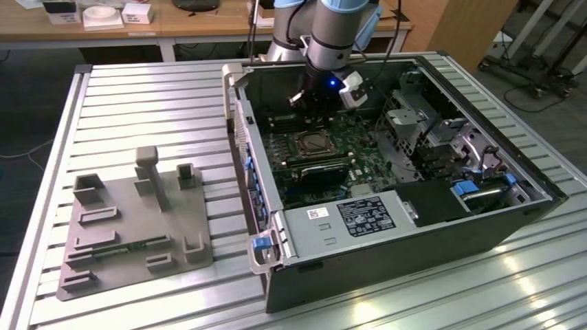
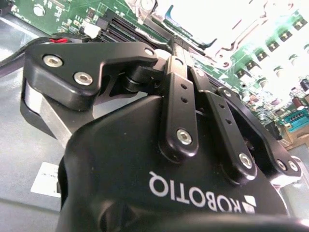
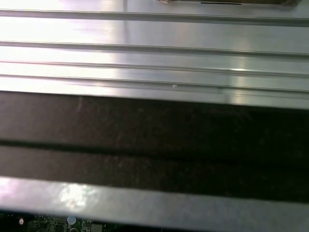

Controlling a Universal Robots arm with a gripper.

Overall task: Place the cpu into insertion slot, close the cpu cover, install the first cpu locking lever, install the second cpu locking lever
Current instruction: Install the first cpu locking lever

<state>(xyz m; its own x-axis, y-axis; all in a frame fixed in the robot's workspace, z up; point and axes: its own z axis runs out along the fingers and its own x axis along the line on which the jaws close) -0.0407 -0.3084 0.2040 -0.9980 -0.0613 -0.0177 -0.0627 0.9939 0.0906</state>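
One gripper [image 1: 317, 113] hangs inside the open computer case [image 1: 513, 227], just above the socket [image 1: 313, 144] on the green board [image 1: 367, 155]. In the second wrist view its fingers [image 2: 177, 72] look drawn together, gripping nothing visible. A chip sits in the socket.

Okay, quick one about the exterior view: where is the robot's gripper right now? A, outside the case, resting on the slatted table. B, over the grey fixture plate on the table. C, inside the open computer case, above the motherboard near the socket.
C: in the exterior view the gripper hangs inside the open computer case, just above the green motherboard, beside the insertion slot.
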